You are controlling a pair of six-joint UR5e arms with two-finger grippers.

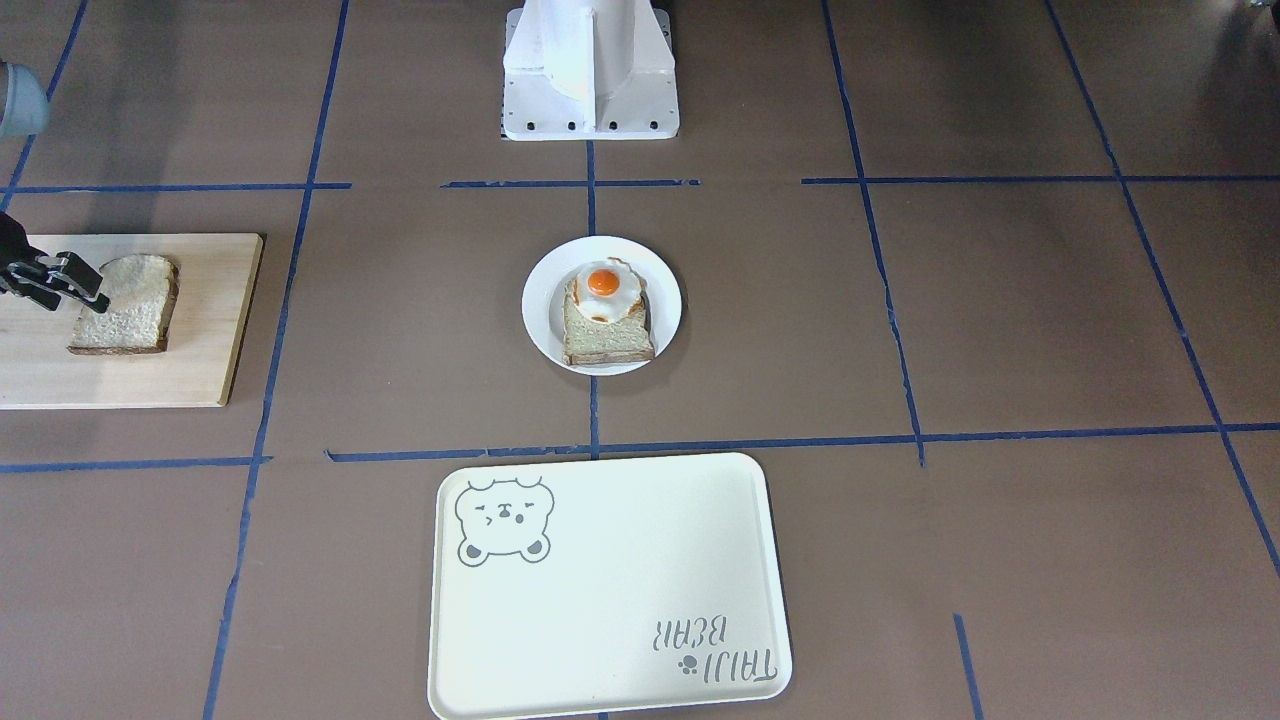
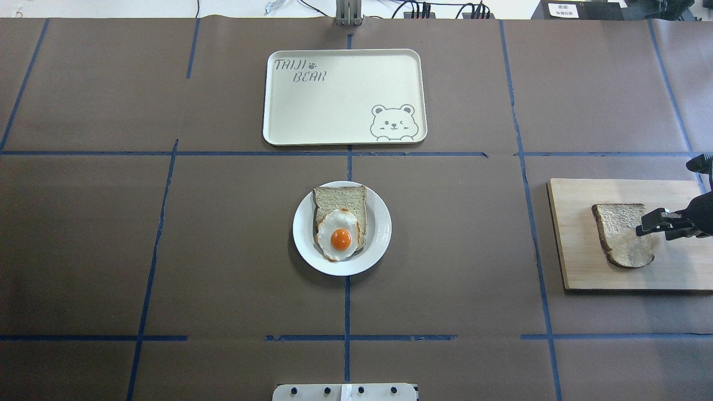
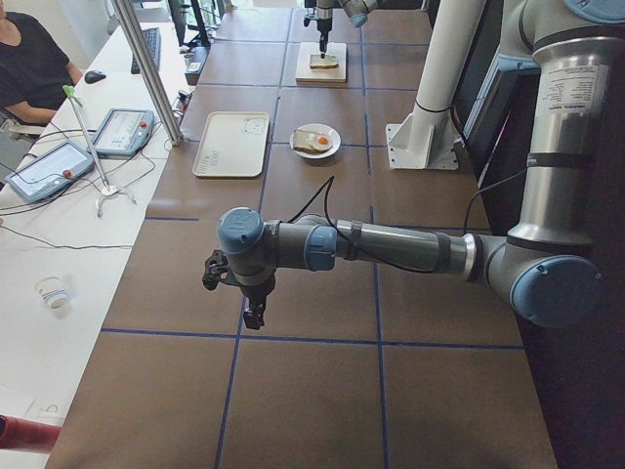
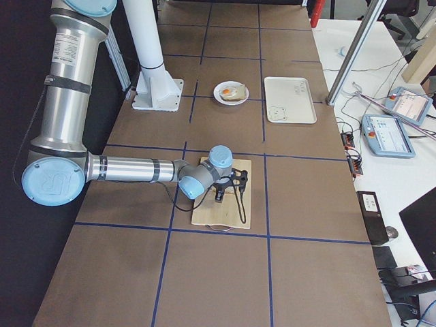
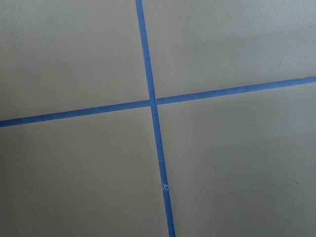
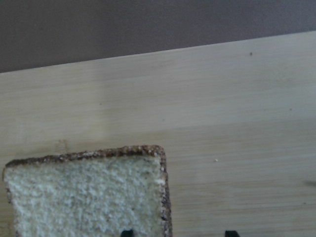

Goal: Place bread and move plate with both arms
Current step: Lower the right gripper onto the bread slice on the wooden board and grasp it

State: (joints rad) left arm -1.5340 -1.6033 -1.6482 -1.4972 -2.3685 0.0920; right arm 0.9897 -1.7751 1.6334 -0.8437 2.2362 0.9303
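Observation:
The bread [image 2: 621, 231] lies flat on a wooden board [image 2: 585, 267] at the table's right end, and also shows in the front-facing view [image 1: 130, 310]. My right gripper [image 2: 649, 223] is open just above the slice's outer edge. In the right wrist view, one fingertip [image 6: 127, 232] is over the bread [image 6: 84, 197] and the other over the board. The white plate [image 2: 303, 231] sits at the table's middle and bears a toast slice with a fried egg [image 2: 341, 238]. My left gripper [image 3: 252, 315] hangs over bare table at the left end; I cannot tell if it is open.
A cream tray with a bear drawing [image 2: 334, 106] lies beyond the plate, on the far side from the robot. The white base column [image 1: 590, 70] stands at the robot's edge. Blue tape lines cross the brown table.

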